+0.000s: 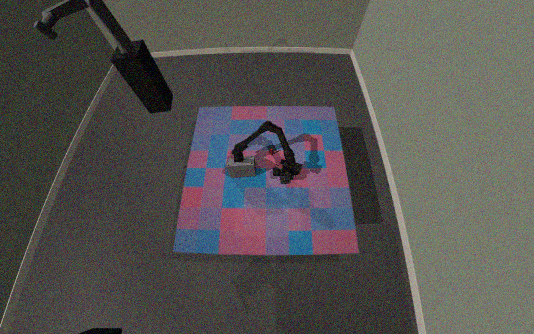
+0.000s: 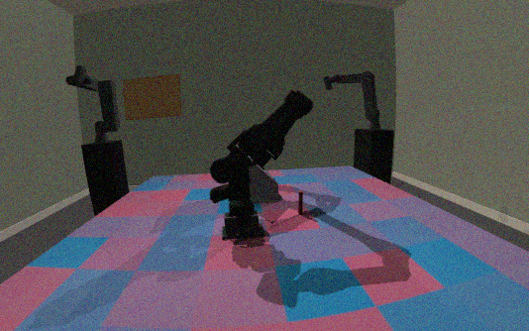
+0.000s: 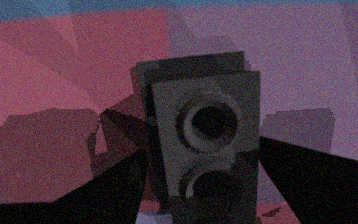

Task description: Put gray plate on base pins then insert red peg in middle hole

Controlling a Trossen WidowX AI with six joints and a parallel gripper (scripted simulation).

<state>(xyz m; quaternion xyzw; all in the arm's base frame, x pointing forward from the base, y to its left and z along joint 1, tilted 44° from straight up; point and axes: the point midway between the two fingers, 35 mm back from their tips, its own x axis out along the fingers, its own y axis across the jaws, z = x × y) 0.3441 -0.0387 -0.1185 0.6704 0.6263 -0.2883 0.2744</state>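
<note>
The gray plate (image 3: 168, 102) lies between the fingers in the wrist view, with two ringed holes showing. The dark base (image 3: 200, 64) shows past the plate's far end and left side. Whether the plate lies flat on the base, and the pins themselves, cannot be told. My gripper (image 1: 286, 175) (image 2: 244, 236) (image 3: 200, 149) is open and low around the plate, with a narrow gap beside the left finger. The red peg (image 2: 300, 203) stands upright on the table, to the right of the gripper and farther back in the exterior view; it is out of the wrist view.
The arm's gray mount (image 1: 241, 167) stands on the patchwork table (image 1: 242, 235), left of the gripper in the top view. Arm shadows cross the table. Other arms on black pedestals (image 1: 145, 80) (image 2: 373, 154) stand off the table.
</note>
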